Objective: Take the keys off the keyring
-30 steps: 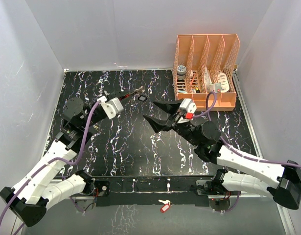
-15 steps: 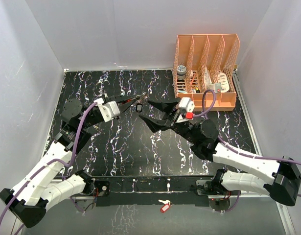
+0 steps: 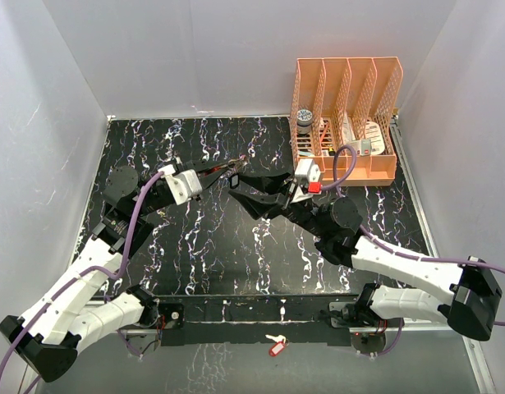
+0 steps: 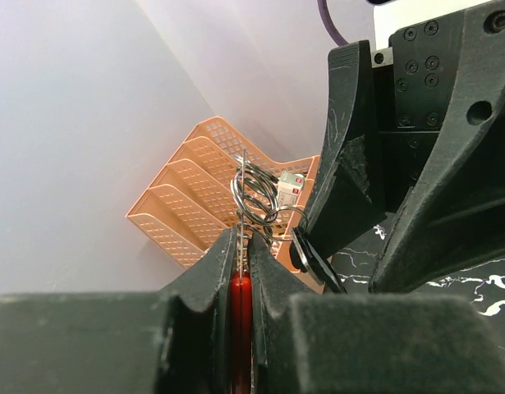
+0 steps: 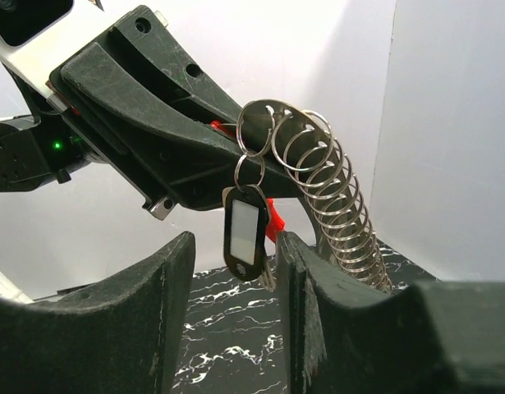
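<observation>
My left gripper (image 3: 229, 170) is shut on the keyring's red piece (image 4: 240, 305) and holds it above the table. The wire rings (image 4: 252, 195) stick up past its tips. In the right wrist view the rings (image 5: 264, 135) carry a black tag with a white label (image 5: 245, 230) and a long metal spring coil (image 5: 334, 205). The silvery keys (image 5: 268, 277) hang mostly hidden behind the tag. My right gripper (image 3: 242, 189) is open. Its fingers (image 5: 174, 287) stand on either side of the hanging tag without touching it.
An orange mesh file organizer (image 3: 346, 123) with small items stands at the back right. A lone pale key with a small red tag (image 3: 274, 345) lies in front of the arm bases. White walls enclose the black marbled table (image 3: 203, 246).
My right gripper has moved left and up until its open fingers straddle the hanging tag. My left gripper shifted slightly toward the arm bases and then held still with the keyring.
</observation>
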You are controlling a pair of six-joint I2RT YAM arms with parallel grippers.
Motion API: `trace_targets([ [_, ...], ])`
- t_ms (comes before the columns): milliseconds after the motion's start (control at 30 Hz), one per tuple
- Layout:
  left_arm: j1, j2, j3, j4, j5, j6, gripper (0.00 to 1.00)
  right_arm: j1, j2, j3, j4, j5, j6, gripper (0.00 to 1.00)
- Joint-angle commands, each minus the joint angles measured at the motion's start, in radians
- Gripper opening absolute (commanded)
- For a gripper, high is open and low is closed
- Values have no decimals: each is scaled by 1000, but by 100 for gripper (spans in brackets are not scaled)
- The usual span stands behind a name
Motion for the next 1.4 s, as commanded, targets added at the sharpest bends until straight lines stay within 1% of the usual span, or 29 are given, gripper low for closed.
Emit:
trace_targets([
  [0, 1, -15, 2, 55, -8, 18, 0, 9, -15, 37, 30, -1, 28, 41],
  [333, 1, -20, -14, 85, 17, -13, 0, 9, 20, 83, 21, -18, -1, 41],
  [633, 1, -10, -17, 97, 10, -9, 0, 19, 62, 111, 42, -42, 27, 38],
  [700, 0, -10, -20, 102, 10, -11, 0, 21, 66, 112, 39, -36, 27, 31],
  [767, 1, -10, -21, 103, 4, -8, 0, 24, 65, 116, 27, -28, 27, 18],
  [833, 1, -7, -22, 95, -15, -1, 0, 26, 59, 123, 5, -13, 25, 1],
  [933, 1, -4, -26, 73, -89, 22, 0, 31, 34, 132, -49, 13, 17, 0],
  [1067, 0, 7, -46, 50, -189, 56, 0, 46, -9, 187, -229, 75, -11, 0],
  [1167, 1, 13, -72, 44, -217, 64, 0, 57, -25, 279, -427, 142, -37, 0],
  [1200, 1, 12, -82, 46, -220, 62, 2, 59, -23, 316, -504, 165, -44, 0],
  [1233, 1, 8, -93, 51, -220, 58, 8, 60, -21, 357, -573, 185, -48, 0],
  [1367, 1, -17, -141, 87, -228, 50, 31, 62, 9, 533, -866, 264, -55, 0],
])
